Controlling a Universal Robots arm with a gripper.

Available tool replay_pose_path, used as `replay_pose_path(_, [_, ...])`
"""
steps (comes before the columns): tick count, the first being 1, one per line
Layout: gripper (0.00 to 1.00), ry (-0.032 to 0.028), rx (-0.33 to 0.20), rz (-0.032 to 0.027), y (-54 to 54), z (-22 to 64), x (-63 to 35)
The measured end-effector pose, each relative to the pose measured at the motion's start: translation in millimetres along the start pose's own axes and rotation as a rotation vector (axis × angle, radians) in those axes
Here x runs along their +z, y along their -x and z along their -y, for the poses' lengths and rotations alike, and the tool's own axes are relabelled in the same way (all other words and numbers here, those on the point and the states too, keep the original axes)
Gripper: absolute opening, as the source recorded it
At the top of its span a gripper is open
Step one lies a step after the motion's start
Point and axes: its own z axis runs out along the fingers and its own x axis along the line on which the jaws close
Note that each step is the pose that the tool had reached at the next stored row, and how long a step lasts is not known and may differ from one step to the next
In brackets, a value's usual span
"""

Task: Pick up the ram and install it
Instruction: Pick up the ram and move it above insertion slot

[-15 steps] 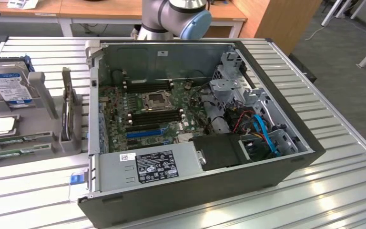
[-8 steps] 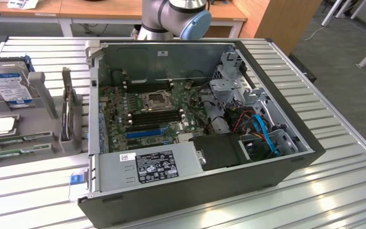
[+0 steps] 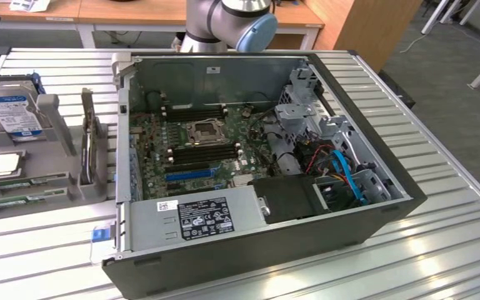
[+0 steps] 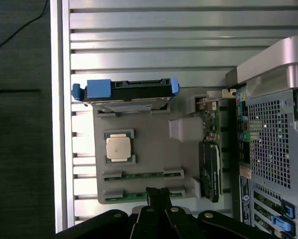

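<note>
ram (image 4: 144,175) in tray (image 4: 153,149), claw (image 4: 157,192) closed nr it

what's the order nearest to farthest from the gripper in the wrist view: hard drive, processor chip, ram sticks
1. ram sticks, in the tray slots beside the gripper
2. processor chip, mid-tray
3. hard drive, at the tray's far end

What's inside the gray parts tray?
Hard drive, processor chip, two ram sticks, an upright expansion card. The jaws cover part of one stick.
</note>
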Motion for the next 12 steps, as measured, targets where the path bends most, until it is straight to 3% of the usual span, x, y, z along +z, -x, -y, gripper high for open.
replay_pose_path(12, [0.1, 0.0027, -0.118, -0.0057, 0.0, 0.0, 0.2])
